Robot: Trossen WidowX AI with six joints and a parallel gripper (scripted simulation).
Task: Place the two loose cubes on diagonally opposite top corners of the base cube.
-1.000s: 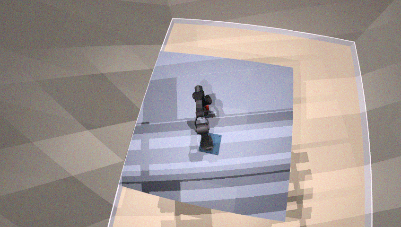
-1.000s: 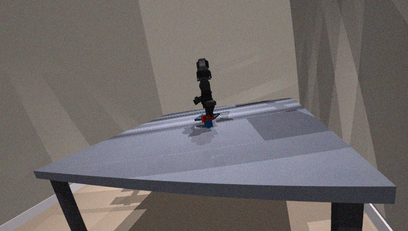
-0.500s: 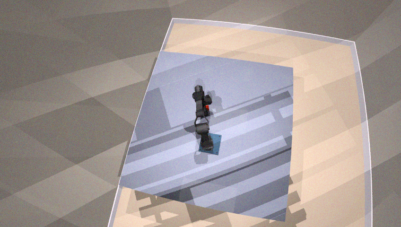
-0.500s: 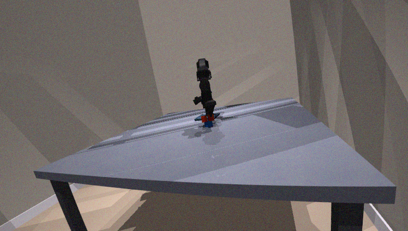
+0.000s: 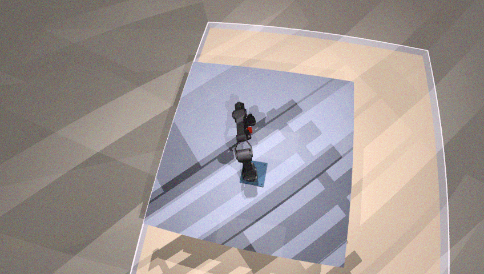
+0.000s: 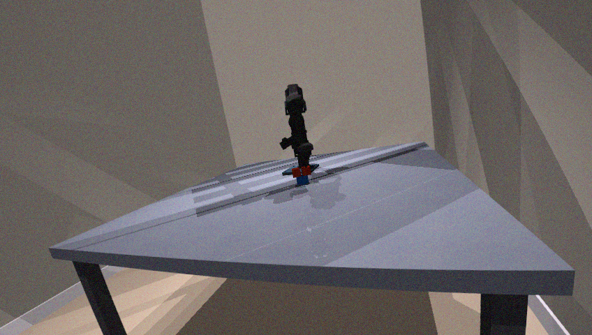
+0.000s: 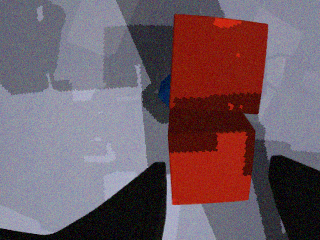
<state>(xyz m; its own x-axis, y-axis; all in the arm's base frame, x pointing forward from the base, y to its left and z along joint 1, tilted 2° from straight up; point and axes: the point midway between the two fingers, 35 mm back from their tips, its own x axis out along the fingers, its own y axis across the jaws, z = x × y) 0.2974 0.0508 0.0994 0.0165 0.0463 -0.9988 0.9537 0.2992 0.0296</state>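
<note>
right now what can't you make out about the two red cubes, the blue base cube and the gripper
- Blue base cube: wrist view shows a sliver; the far red cube covers it.
- Gap between it and the near red cube: lost in shadow.
- Stack in the top view: hidden by the black arm.
- Gripper fingertips: cut off at the frame bottom.

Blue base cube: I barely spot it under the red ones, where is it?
In the exterior view the base cube sits on the table just in front of the arm's mount, directly beneath both red cubes; the wrist view shows only a blue sliver.
</note>
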